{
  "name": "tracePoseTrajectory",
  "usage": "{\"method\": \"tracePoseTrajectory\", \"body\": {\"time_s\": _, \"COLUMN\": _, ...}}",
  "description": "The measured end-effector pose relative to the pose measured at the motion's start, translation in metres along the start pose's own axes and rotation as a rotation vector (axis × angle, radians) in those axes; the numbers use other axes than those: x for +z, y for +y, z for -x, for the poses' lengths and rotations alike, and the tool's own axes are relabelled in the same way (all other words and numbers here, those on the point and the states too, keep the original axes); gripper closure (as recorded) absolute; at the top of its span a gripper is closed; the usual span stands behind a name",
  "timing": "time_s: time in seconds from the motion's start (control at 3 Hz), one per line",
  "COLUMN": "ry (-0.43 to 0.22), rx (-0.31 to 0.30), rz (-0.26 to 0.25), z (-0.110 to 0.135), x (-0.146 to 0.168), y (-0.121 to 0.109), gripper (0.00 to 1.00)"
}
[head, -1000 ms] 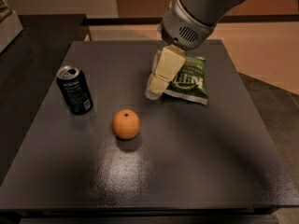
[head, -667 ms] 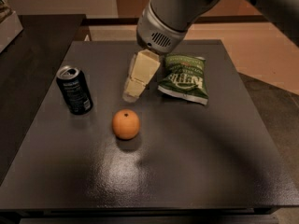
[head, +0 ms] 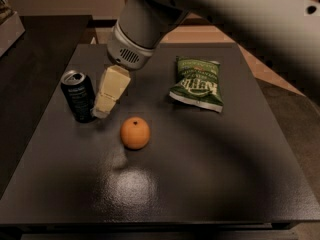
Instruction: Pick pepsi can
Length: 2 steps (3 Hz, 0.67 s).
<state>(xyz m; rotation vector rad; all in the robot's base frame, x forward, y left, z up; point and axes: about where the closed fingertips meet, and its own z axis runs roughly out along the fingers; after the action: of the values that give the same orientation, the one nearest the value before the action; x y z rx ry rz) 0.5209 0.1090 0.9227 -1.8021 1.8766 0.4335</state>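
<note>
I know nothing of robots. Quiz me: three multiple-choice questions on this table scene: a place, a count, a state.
1. Where is the cream-coloured gripper? A at the dark flat table's far edge; B close beside the black cylindrical pepsi can; C over its near edge.
2. How many things rest on the table? A two; B three; C five.
3. The can is: A upright; B on its side; C crushed.
Answers: 1 B, its tip hangs by the can's top. 2 B, can, round orange fruit, green crinkled snack bag. 3 A, its silver top faces up.
</note>
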Motion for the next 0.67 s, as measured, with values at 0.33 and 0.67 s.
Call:
{"method": "tracePoseTrajectory", "body": {"time_s": 0.33, "ry": -0.037, "rx": -0.009, "rz": 0.041, "z": 0.023, "x": 0.028, "y": 0.002, "gripper": 0.00}}
{"method": "tracePoseTrajectory", "body": {"time_s": 0.67, "ry": -0.064, "rx": -0.015, "rz": 0.075, "z": 0.037, "x": 0.046, "y": 0.004, "gripper": 0.00}}
